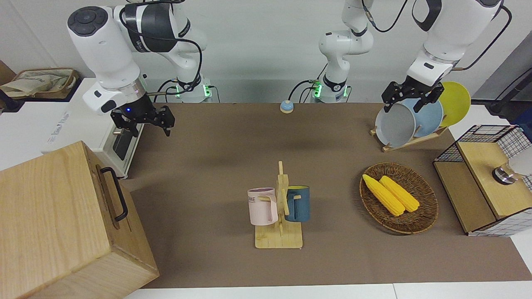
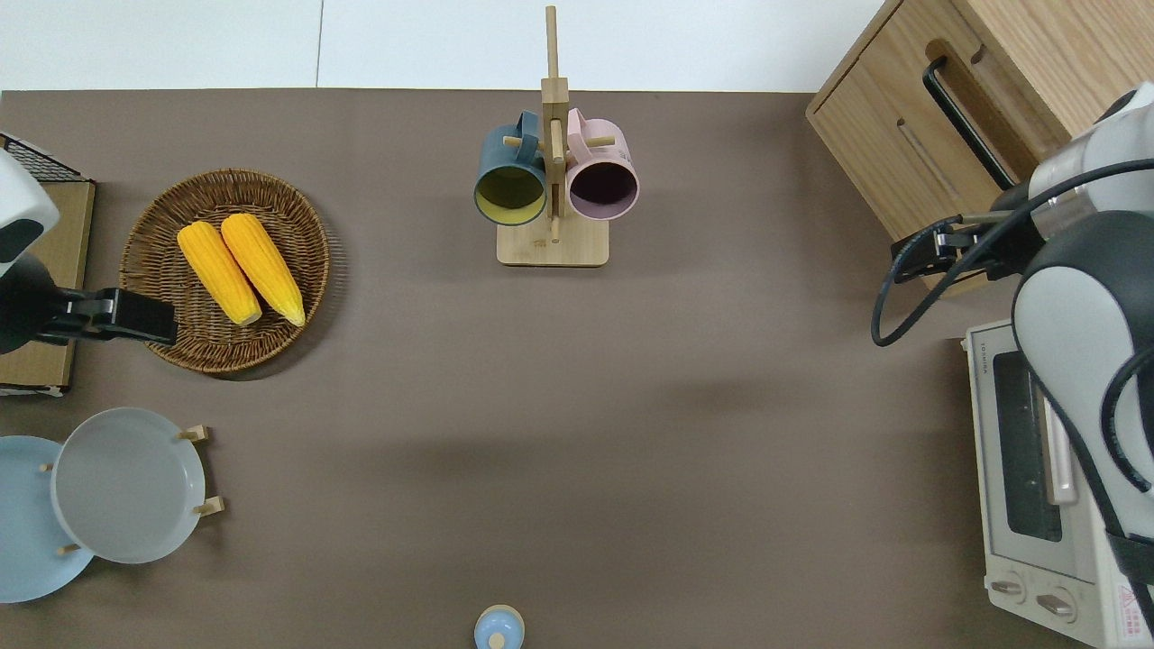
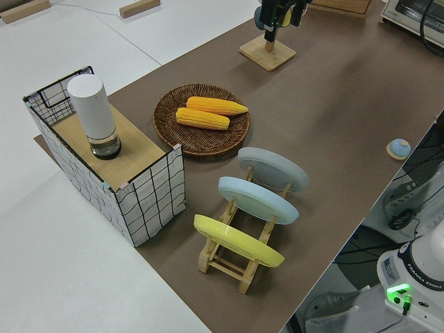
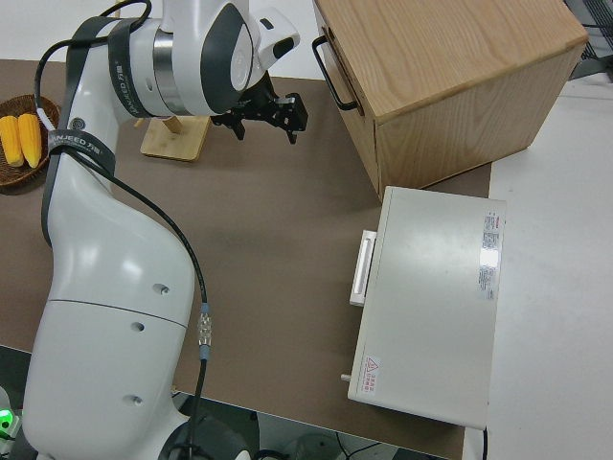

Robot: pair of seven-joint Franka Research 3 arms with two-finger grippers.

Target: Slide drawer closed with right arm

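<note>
Drawer: the drawer (image 1: 109, 198) is set flush in the front of the wooden cabinet (image 1: 50, 232), seen at the lower left of the front view and the upper right of the overhead view; it is at the right arm's end of the table.
Handle: a black bar handle (image 1: 114, 192) is fixed across the drawer front and is touched by nothing.
Right gripper: the right gripper (image 1: 150, 123) is held in the air at the upper left of the front view, near the cabinet front but apart from it; its fingers are seen spread with nothing between them.
Right arm: the right arm (image 1: 109, 54) is marked by a small blue light on its wrist.
Toaster oven: a white toaster oven (image 2: 1037, 487) is placed beside the cabinet, nearer to the robots, at the lower right of the overhead view.
Mug rack: a pink mug (image 1: 262, 206) and a blue mug (image 1: 297, 203) are hung on a wooden rack (image 1: 279, 232) at mid-table.
Basket: two corn cobs (image 1: 390, 193) are laid in a wicker basket (image 1: 419, 220).
Left arm: it is parked; the left gripper (image 1: 411, 98) is spread.
</note>
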